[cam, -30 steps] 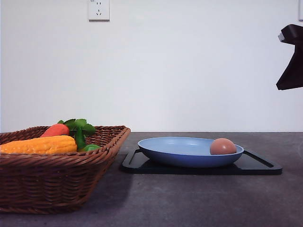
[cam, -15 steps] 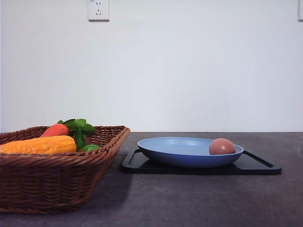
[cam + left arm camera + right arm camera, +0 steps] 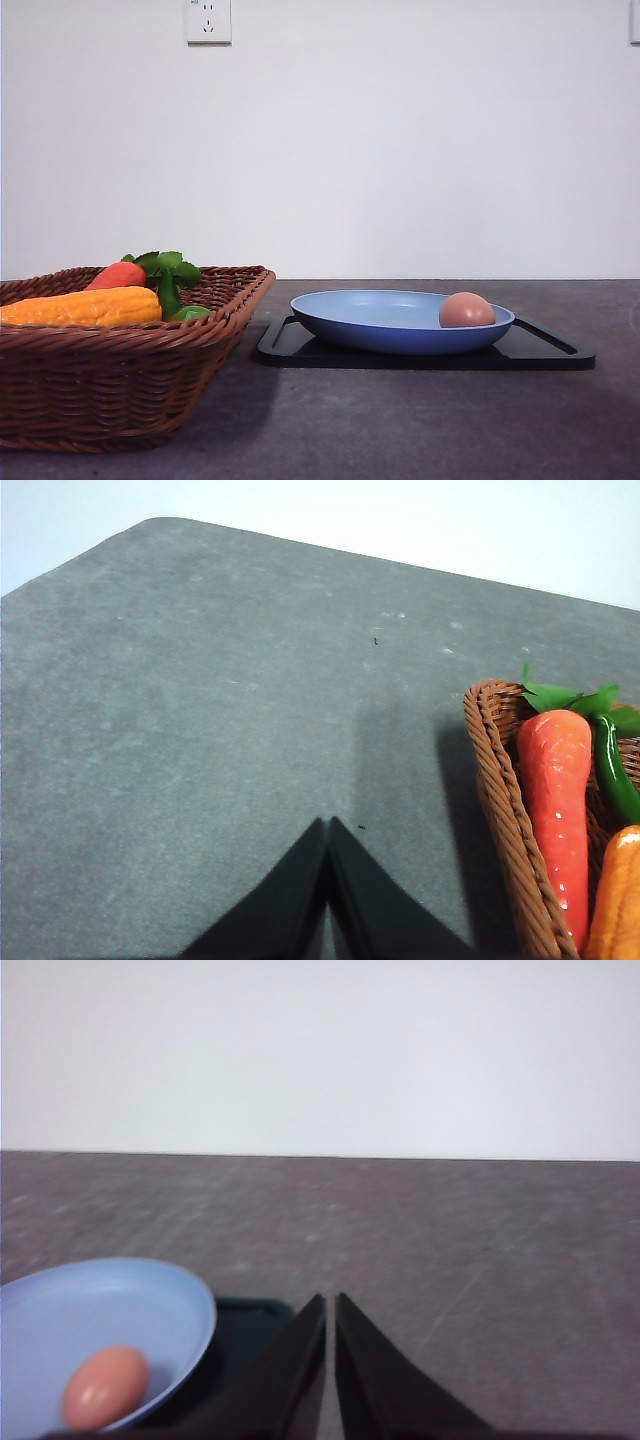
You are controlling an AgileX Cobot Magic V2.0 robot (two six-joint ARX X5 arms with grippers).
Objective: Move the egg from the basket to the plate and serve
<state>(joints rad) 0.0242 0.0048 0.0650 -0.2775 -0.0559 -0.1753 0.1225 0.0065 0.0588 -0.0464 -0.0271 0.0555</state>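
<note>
The basket walled off the table's nine o'clock side, carrot and corn rising above its rim. At three o'clock, tray and plate sat low, the air above them open.

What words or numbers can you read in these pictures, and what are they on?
None can be read. The wall socket has a tiny blue mark at its top corner, too small to read. The egg, plate, tray, basket and vegetables carry no writing.
</note>
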